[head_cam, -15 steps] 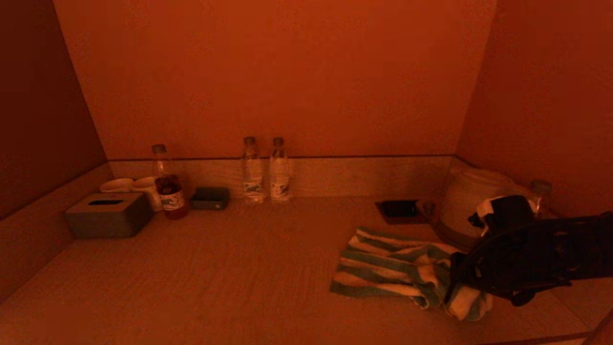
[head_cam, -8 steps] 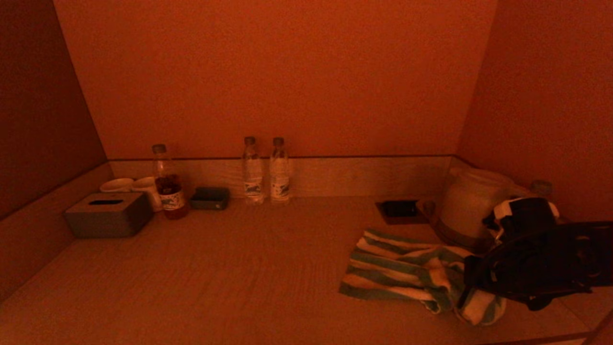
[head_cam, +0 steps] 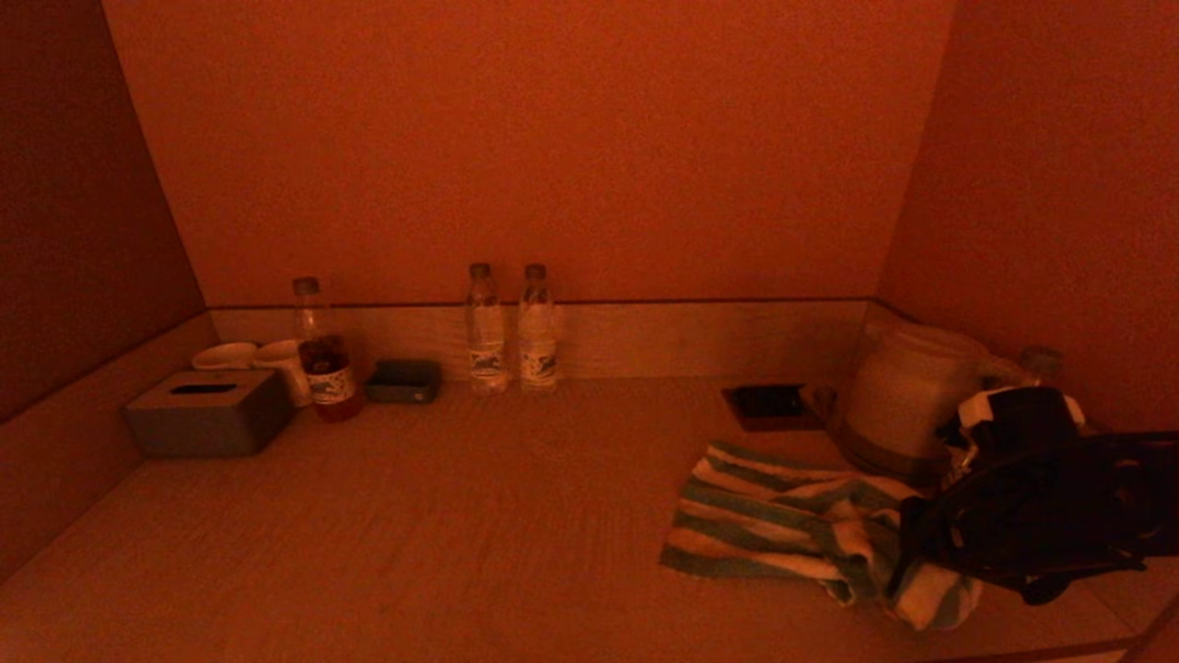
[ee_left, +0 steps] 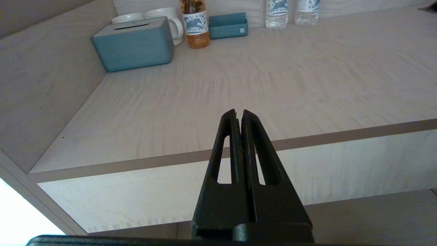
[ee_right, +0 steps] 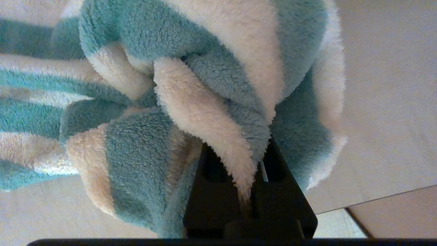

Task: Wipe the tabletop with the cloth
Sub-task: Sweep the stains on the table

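At about nine o'clock on the worktop (head_cam: 442, 525) a tissue box (head_cam: 208, 414) is seen, with cups and bottles behind it. The left tool (ee_left: 239, 118) is parked off the front edge, clenched on nothing. At about four o'clock the striped cloth (head_cam: 774, 520) lies partly spread, its bunched near corner grasped by the right tool (ee_right: 251, 177), just in front of a kettle (head_cam: 898, 396). The cloth is judged light, soft and floppy; it is best gripped at a gathered fold, so that the rest trails flat.
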